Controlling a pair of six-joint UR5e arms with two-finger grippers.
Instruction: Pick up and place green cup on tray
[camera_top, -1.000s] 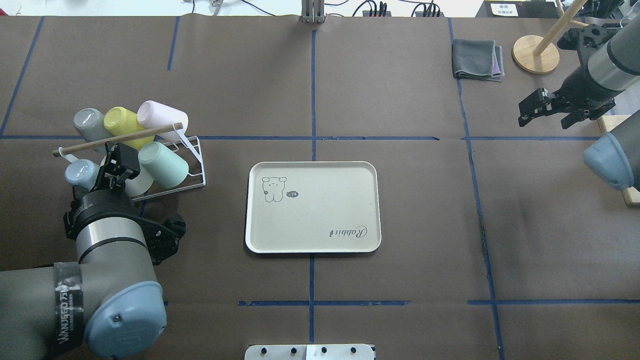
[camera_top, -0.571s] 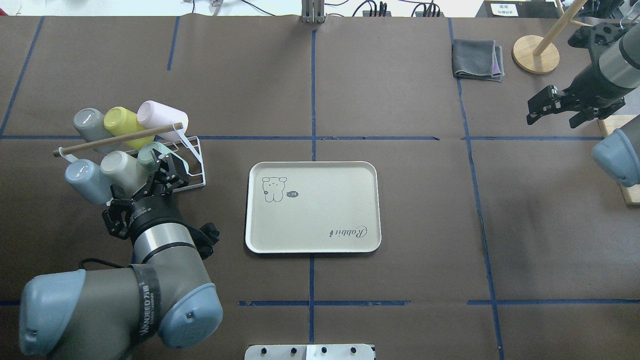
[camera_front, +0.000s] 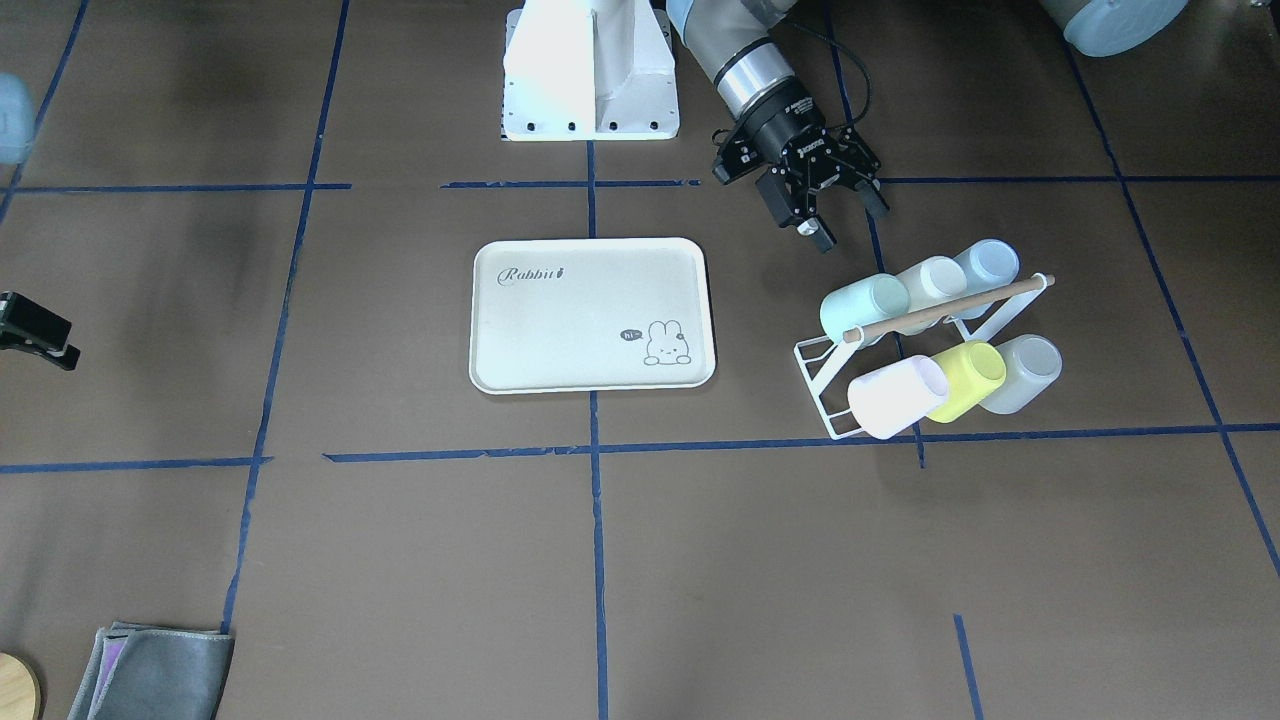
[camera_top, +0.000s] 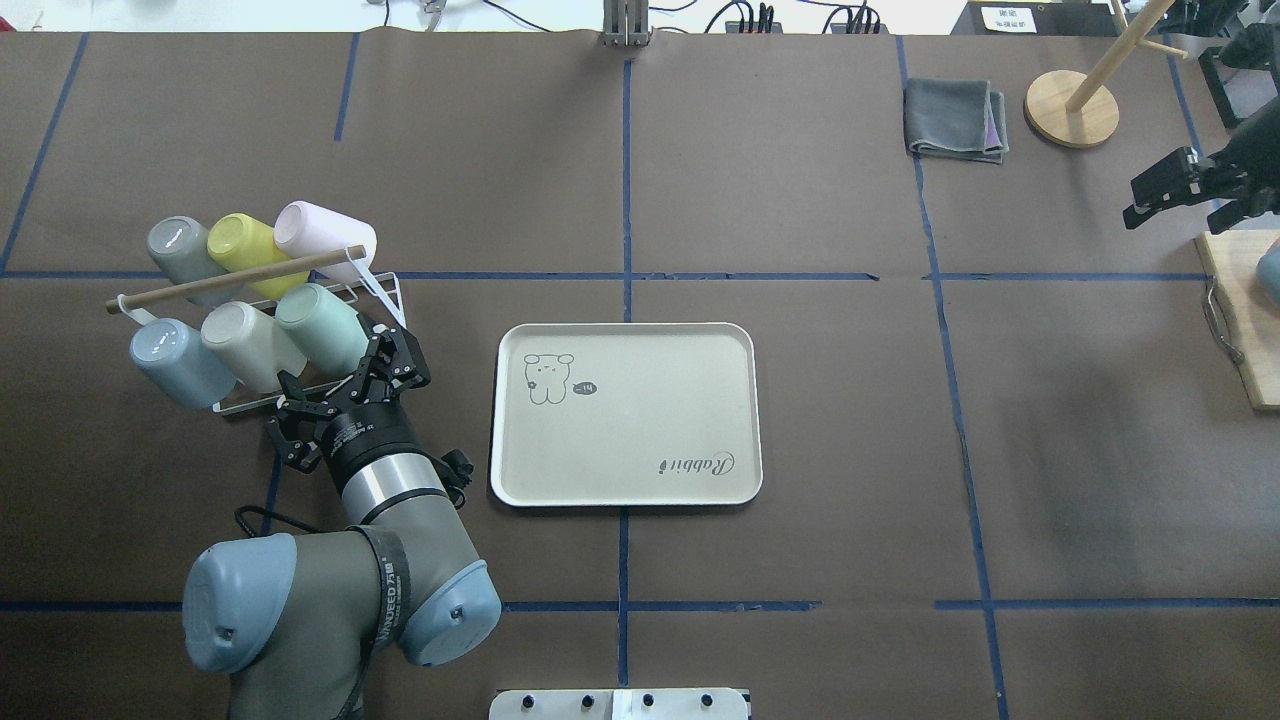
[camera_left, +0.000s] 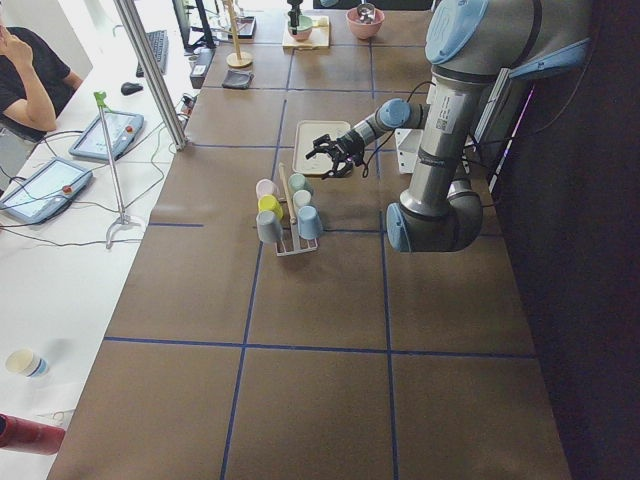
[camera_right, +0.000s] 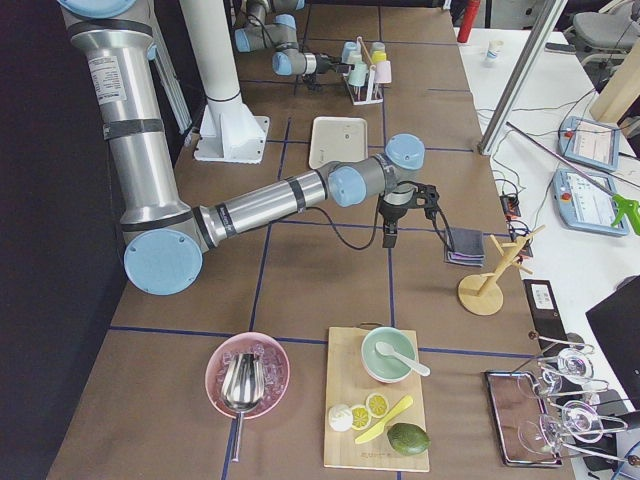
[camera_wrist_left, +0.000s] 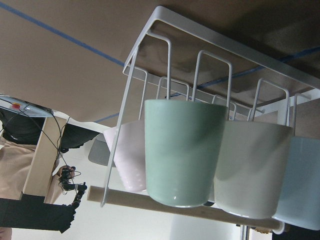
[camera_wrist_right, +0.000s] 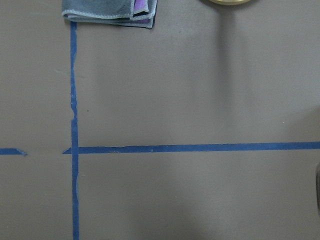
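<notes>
One table (camera_top: 800, 200): brown paper cover, blue tape grid, everything sits on it.
Tray (camera_top: 640, 440): flat cream rectangular tray, rounded corners, raised rim, bunny sketch, "Rabbit" script. Mid-table, near the rack; cup not on it yet.
Rack (camera_wrist_left: 225, 42): white wire rack with a wooden bar, six cups tilted on its prongs.
Green cup (camera_top: 320, 325): small pale mint plastic tumbler on the rack, robot-side row, at the end nearest the tray, just beside a cream cup.
Left gripper (camera_front: 848, 222): black two-finger claw, fingers spread, nothing held, near the green cup and not touching it.
Right gripper (camera_top: 1175, 212): fingers apart, nothing held, well apart at the robot's right table edge.
Key relation: the cup is dead ahead of the left gripper. Its long axis is tilted and runs across the approach, so its side wall faces the claw. The left arm is far nearer. This looks like the reach step, with the grasp not made.
Views: the wrist view shows the cup's wall and the prongs but no fingers. The front-facing view shows the finger spread and the gap to the cup. In the overhead view the claw overlaps the rack's corner, hiding that gap.
</notes>
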